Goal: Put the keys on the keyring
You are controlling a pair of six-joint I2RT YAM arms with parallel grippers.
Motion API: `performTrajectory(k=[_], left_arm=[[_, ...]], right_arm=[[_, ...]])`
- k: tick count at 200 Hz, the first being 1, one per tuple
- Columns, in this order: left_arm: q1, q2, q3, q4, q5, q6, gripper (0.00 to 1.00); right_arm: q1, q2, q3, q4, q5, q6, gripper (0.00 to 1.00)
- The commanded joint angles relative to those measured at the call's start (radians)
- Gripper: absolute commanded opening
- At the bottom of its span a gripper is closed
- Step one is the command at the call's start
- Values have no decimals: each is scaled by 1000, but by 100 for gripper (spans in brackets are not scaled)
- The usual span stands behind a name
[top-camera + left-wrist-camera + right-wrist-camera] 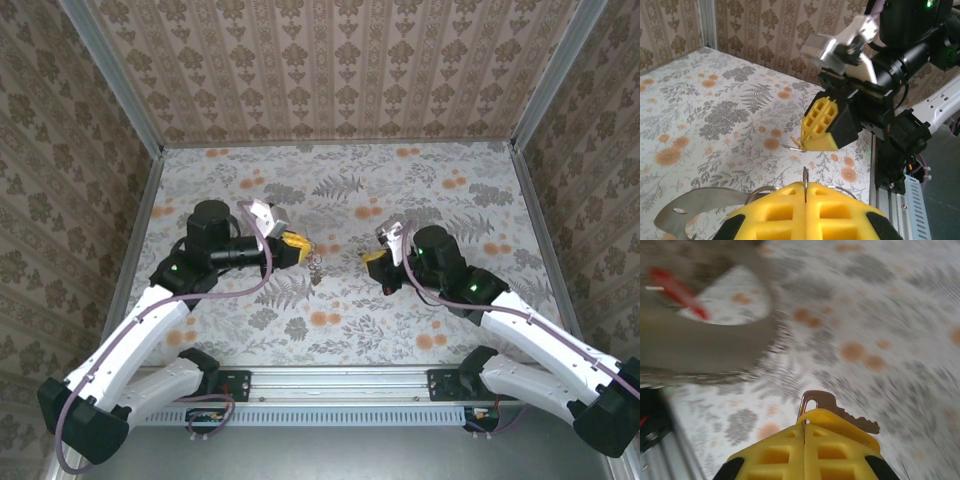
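Left wrist view gives the clearest read: the left claw (pixel 805 187) is closed tight, its yellow fingers pinching the thin wire of the ring (pixel 805 175), which stands up from the seam, with arcs of it curving out to either side below. A flat metal tab (pixel 690 210) hangs off to the left over the table (pixel 715 115). Facing it, the right claw (pixel 826 124) is also fully closed and holds the key (pixel 798 145), which juts from its lower tip, near the ring but apart from it. From the right wrist camera the key (pixel 840 410) is a brownish one clamped by its head, with its hole just above the seam and the toothed blade running off to the right; that picture is smeared, and the grey shape with a red streak at upper left cannot be made out. From above, the two claws (pixel 298 250) (pixel 376 262) face each other over the middle of the table with a small gap between them. I judge the pick-ups done and the threading step in hand. The next move calls for fine alignment, bringing the hole in the key's head onto the ring's wire, probably at a split end I cannot see here. No brand, label or writing can be read anywhere.
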Motion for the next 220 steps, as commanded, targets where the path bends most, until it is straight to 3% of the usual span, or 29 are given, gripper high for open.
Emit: performTrajectory(k=[1,36,60,105,119,161,201,220], left_arm=[[10,-35,85,-103,75,106,0],[25,-51,154,-270,162,207,0],[29,-43,189,-338,180,254,0],[67,-23,217,-325,177,266,0],[79,-10,218,-320,175,269,0],[137,-29,159,-309,33,219,0],[176,-67,87,-235,38,145,0],[195,-85,70,-245,35,129,0]], right_arm=[[2,27,61,97,-264,-174,0],[21,89,174,59,-480,-304,0],[54,90,225,-25,-483,-412,0],[90,152,306,-196,-442,-476,0],[100,162,298,-193,-360,-446,0],[80,292,234,-316,68,-243,0],[90,386,107,-264,262,-108,0],[91,429,116,-238,277,-76,2]])
